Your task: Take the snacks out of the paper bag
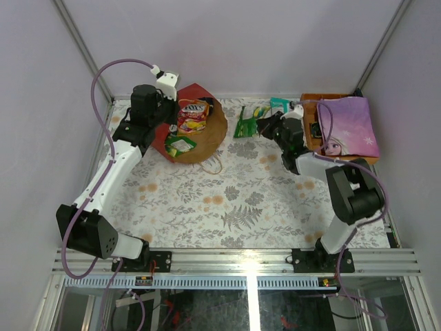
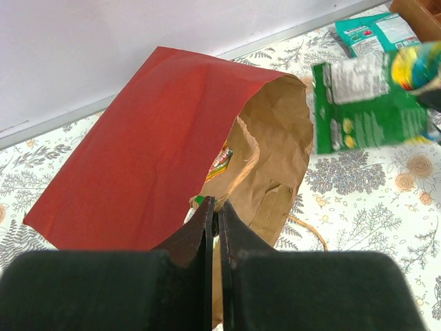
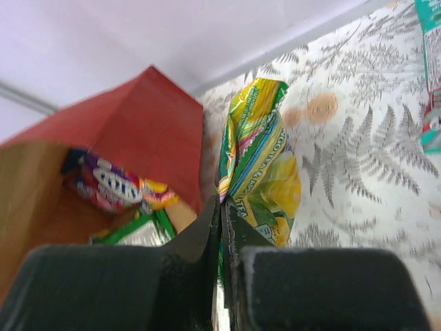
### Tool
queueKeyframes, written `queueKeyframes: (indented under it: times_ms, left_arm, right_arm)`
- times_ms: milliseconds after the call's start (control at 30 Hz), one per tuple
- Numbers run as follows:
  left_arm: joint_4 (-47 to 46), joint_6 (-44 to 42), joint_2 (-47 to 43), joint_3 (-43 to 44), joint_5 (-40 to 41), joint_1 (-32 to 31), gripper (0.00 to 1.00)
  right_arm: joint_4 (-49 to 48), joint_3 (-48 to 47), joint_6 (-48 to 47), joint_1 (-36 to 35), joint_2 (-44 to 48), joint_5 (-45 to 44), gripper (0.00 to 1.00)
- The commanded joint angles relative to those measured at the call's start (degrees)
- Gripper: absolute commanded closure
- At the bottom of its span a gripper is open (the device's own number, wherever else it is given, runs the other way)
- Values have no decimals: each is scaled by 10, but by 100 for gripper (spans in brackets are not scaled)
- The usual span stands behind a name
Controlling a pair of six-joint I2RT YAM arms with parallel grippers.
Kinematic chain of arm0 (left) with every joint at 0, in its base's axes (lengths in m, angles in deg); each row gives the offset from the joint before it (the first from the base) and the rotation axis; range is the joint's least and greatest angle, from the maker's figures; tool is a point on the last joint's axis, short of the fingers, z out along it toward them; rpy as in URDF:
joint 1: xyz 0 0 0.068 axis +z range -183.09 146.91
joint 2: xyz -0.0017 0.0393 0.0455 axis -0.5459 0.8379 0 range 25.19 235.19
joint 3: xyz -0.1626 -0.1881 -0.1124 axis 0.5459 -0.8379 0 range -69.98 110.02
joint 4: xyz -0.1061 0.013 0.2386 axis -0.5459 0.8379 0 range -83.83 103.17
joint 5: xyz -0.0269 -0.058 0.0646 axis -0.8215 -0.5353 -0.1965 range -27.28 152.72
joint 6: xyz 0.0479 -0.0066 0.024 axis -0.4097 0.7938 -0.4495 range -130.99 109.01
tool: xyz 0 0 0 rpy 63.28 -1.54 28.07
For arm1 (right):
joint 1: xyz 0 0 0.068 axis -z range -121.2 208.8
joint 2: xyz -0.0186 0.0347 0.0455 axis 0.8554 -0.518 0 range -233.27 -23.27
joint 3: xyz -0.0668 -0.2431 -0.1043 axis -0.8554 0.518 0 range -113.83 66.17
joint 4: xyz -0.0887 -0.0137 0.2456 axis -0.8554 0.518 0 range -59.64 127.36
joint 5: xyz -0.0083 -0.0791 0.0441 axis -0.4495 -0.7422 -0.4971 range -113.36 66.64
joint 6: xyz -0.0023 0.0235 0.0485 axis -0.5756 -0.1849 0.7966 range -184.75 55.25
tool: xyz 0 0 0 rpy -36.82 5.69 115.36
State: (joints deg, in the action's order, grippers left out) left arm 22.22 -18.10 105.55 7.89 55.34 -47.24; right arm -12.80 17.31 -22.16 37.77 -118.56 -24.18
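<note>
Paper bag (image 1: pixel 210 138) holds purple packet (image 1: pixel 192 115), green packet (image 1: pixel 180 145).

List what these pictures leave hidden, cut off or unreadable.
- Left wrist view: paper bag, its crumpled wall hides the depths; whether more lies inside cannot be told.
- Left wrist view: green packet, print blurred.
- Right wrist view: teal packet, cut off by the right edge.
- Top view: wooden tray, mostly covered by the purple book.

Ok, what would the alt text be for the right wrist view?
The right gripper has its black jaws shut on a green-and-yellow snack packet, held over the floral tabletop. To the left, the red paper bag opens toward the camera, with a purple-and-yellow packet and a green packet inside.
</note>
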Motion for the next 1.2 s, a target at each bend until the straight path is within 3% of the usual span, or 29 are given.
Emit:
queueKeyframes:
  times_ms: [0,333,400,433,500,533,567,700,967,1067,1167]
  left_arm:
    - [-44,-3,-22,9,11,-3,100]
    - [-49,-1,-15,10,8,-3,100]
    - [-48,-1,-12,12,7,-3,100]
    - [-48,-2,-11,12,7,-3,100]
    - [-50,-1,-10,12,7,-3,100]
    - [-50,-1,-8,13,6,-3,100]
    - [-49,-1,-8,13,6,-2,100]
    - [-49,-1,-4,13,11,-3,100]
    - [-51,3,0,15,8,-3,100]
    - [-55,9,1,13,-2,-4,100]
    - [-54,14,3,17,-6,-3,100]
  right_arm:
    - [-92,-98,89,32,-88,-11,100]
    - [-181,-134,342,29,-257,-169,100]
    - [-180,-137,357,16,-269,-195,95]
    - [-174,-139,360,8,-271,-207,88]
    - [-175,-144,360,-3,-275,-218,53]
    - [-175,-146,362,-7,-277,-214,17]
    - [-168,-148,365,-9,-275,-207,2]
    - [-78,-132,304,-25,-209,-165,0]
    - [189,-63,86,-43,-5,-203,1]
    - [218,-121,-87,-43,5,-158,3]
    - [323,-263,-239,-32,-64,-117,6]
